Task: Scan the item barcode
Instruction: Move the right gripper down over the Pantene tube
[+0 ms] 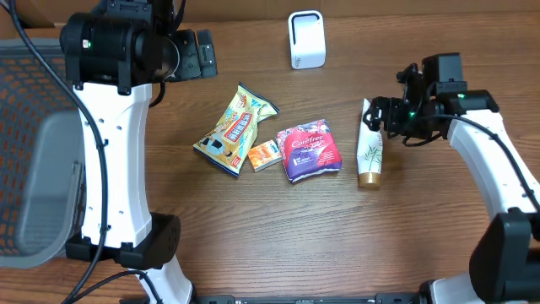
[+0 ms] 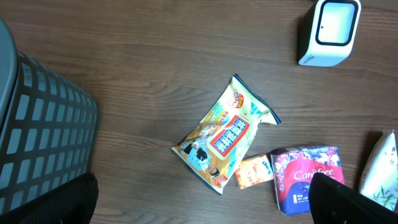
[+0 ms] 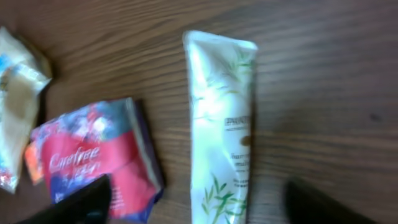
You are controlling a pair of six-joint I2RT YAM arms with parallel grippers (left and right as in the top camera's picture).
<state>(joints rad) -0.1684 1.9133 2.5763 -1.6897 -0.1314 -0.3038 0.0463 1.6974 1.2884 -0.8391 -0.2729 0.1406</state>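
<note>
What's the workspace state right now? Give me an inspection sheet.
Surface: wood table, no spills seen.
Job's things: scanner upright at far edge; tube lying flat, cap toward robot.
Clutter: bag, pack, sachet lying left of tube.
Grippers: left gripper open, empty; right gripper open, above tube, not yet astride it.
Cables: black cable at table's left, off the items.
Surroundings: mesh basket at left.
</note>
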